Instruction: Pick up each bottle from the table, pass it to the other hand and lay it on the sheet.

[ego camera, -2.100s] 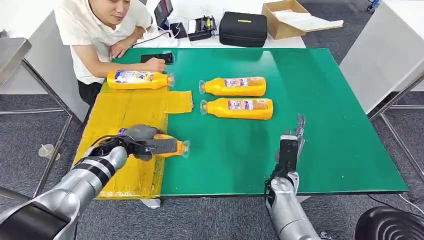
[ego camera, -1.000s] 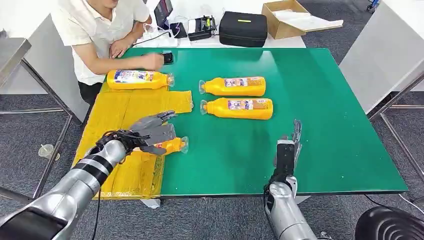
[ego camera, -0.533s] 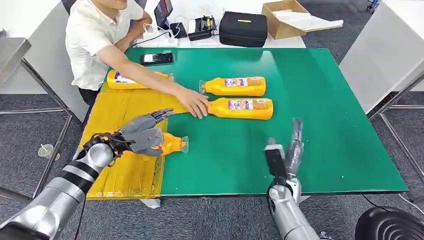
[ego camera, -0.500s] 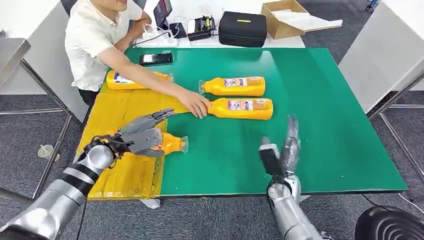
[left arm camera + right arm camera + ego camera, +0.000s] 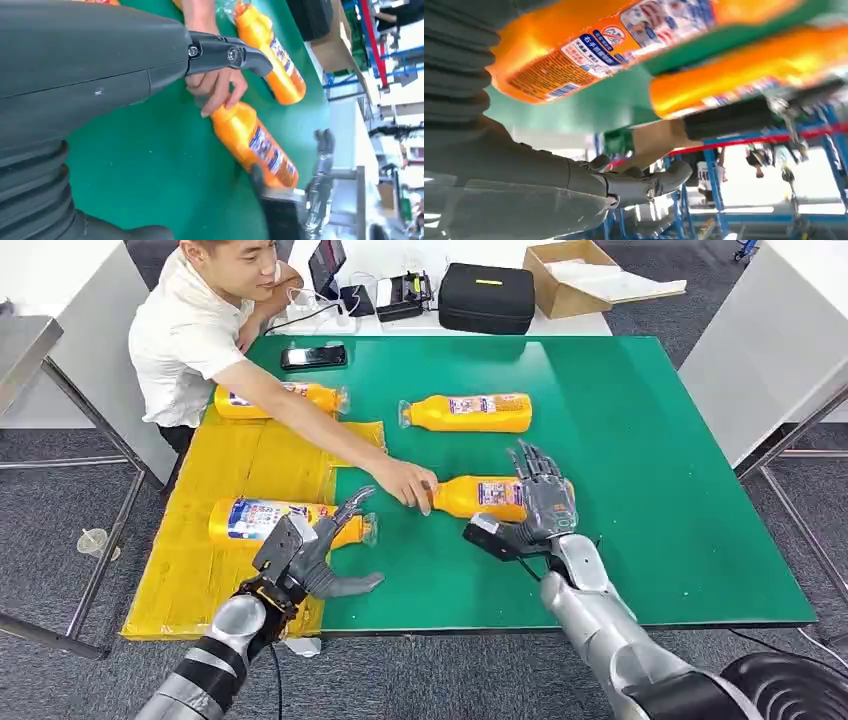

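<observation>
While your right hand (image 5: 541, 502) spreads wide beside an orange bottle (image 5: 480, 496) with a blue-and-white label, print unreadable, a person's hand (image 5: 405, 482) touches its neck, your left hand (image 5: 310, 558) open near the sheet (image 5: 190, 570), another bottle (image 5: 265, 520) just beyond.

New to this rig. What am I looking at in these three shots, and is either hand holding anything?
It is a humanoid robot with two silver arms, each ending in a many-fingered hand. The wide shot comes from its head, looking down at a green table. The other two come from cameras at the wrists and are turned.

A yellow sheet covers the table's left side, with two orange bottles on it. Two more bottles lie on the green. A person's hand touches the neck of the near bottle.

The left hand is open, beside the sheet bottle. The right hand is spread at the near bottle, not yet gripping it.
</observation>
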